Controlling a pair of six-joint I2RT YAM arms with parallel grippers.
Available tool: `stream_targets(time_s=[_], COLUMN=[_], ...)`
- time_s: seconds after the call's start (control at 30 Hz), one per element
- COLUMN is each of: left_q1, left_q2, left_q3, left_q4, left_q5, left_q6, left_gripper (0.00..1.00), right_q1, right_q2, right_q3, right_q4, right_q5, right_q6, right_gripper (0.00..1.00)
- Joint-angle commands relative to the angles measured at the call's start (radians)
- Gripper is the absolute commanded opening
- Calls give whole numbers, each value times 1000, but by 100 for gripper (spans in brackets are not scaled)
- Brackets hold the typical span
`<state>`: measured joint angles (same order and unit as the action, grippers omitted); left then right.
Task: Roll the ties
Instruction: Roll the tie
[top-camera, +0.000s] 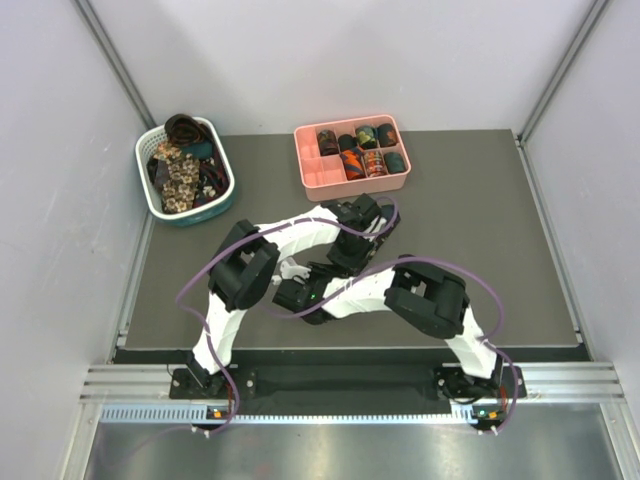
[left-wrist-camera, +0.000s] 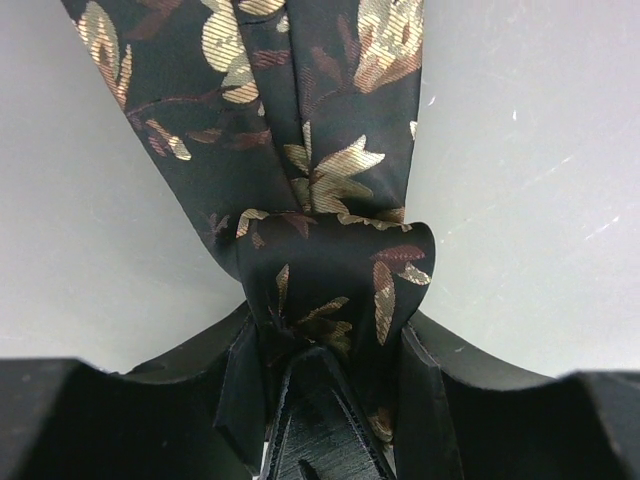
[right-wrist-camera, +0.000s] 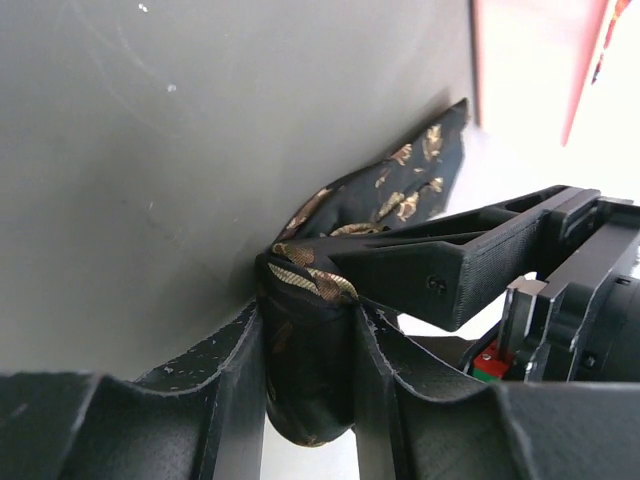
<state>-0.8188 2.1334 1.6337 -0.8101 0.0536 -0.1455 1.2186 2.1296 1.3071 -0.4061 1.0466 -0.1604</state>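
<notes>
Left gripper and right gripper are both pinching the dark floral tie, jaws partly open around it, at mid-table. Farther back, rolled ties are sitting in the pink tray and loose ties are lying in the basket.

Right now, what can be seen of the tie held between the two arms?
The tie is black woven fabric, satin-looking, with beige-gold flowers. A folded, bunched part is pinched in the jaws of both the left gripper and the right gripper; the rest runs away over the grey table.
</notes>
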Motion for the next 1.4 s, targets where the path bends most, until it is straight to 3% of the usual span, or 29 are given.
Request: stream_targets(time_s=[0.0,0.1,0.13,0.3,0.43,0.67,0.83,1.07,1.2,1.23,1.27,1.3,1.37], left_q1=[-25,-19,-17,1,3,9,44,193,230,239,247,259,297], left_q2=[-25,-76,-87,-128,-135,-139,-226,-482,-602,-624,-662,-682,-746], left_q3=[-66,-104,-109,-68,12,45,-17,-243,-400,-453,-480,-510,-616], left_q4=[-11,78,124,210,210,176,282,511,620,632,646,675,756], left_q5=[57,54,54,64,66,48,17,-1,-116,-159,-199,-207,-222], left_q6=[-14,-20,-23,-42,-31,-17,-38,-132,-180,-224,-251,-270,-327], left_gripper=[17,29,45,51,64,64,63,64,65,63,51,46,41], right_q1=[-53,-60,-62,-64,-62,-62,-70,-132,-175,-194,-203,-211,-243], right_q2=[-95,-137,-143,-152,-157,-168,-186,-307,-370,-379,-396,-402,-421], right_q3=[-48,-63,-63,-65,-75,-92,-95,-137,-167,-178,-184,-190,-209], right_q4=[26,42,44,52,59,69,76,122,157,164,173,181,197], right_q5=[-174,-233,-244,-275,-293,-300,-326,-506,-625,-646,-690,-709,-781], right_q6=[6,-11,-14,-19,-14,-11,-7,9,24,30,32,36,48], right_gripper=[0,0,0,0,0,0,0,0,0,0,0,0,0])
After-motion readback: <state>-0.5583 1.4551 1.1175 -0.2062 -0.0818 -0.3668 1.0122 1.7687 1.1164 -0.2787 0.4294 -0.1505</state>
